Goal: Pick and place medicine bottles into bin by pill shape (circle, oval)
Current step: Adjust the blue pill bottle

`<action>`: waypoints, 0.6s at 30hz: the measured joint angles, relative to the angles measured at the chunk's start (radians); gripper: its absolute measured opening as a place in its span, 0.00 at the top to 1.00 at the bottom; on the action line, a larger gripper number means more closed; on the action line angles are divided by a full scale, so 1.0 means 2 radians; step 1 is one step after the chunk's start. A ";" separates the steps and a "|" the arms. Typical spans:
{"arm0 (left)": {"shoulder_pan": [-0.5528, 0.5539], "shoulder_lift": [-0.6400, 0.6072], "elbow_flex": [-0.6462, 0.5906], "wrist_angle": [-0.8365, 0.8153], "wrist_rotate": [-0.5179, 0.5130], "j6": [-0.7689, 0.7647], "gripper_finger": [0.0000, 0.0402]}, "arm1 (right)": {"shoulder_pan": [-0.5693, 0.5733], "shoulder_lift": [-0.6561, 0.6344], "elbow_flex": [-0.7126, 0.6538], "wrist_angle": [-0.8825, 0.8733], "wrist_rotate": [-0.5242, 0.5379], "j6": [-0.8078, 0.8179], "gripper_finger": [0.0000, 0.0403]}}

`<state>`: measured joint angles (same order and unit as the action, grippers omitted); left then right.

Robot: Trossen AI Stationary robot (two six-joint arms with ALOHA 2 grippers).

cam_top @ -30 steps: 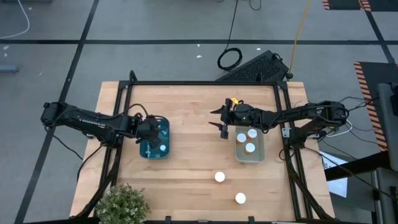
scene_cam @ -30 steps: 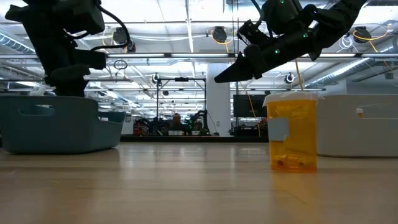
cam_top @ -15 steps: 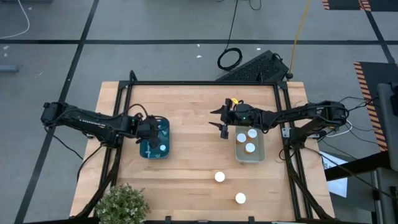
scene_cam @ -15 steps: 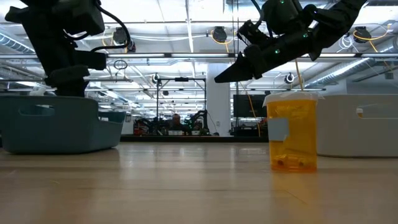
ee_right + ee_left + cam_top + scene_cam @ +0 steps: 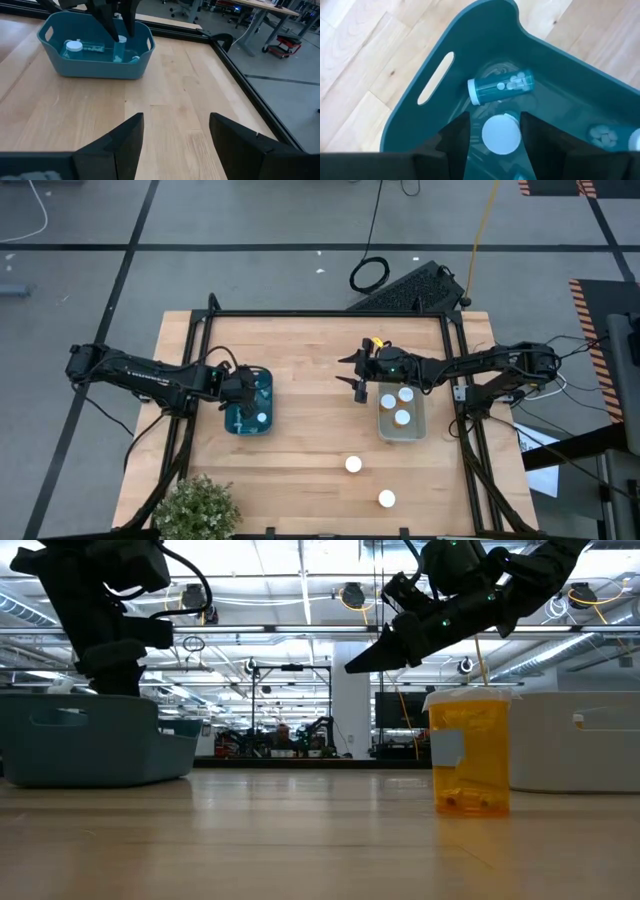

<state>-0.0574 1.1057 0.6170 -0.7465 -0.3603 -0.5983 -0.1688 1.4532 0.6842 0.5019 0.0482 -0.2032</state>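
Teal plastic bin (image 5: 249, 402) sat left of centre, and the left gripper (image 5: 495, 137) hung inside it as it had a second before, fingers straddling an upright white-capped bottle (image 5: 501, 134); only the wrist view showed this, and whether they pinched it I cannot tell. Nothing had shifted on the table. The right gripper (image 5: 352, 370) stayed spread beside the pale translucent bin (image 5: 401, 430). Two loose white-capped bottles (image 5: 353, 465) stood near the front edge.

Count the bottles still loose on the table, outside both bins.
2: one bottle stands near the table's middle front, another nearer the front edge, to its right. None seem hidden, though the plant covers one corner.
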 joint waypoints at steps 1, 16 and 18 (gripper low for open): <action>0.000 0.000 0.000 0.003 0.000 0.000 0.56 | 0.000 0.000 0.000 -0.001 0.000 0.000 0.46; 0.000 0.000 0.002 0.031 -0.015 0.022 0.56 | 0.000 0.000 0.000 -0.007 0.000 -0.002 0.46; 0.000 0.000 0.009 0.031 -0.015 0.040 0.56 | 0.000 0.000 0.000 -0.007 0.000 -0.002 0.46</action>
<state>-0.0574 1.1061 0.6354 -0.6853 -0.3904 -0.5186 -0.1688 1.4532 0.6846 0.4888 0.0479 -0.2062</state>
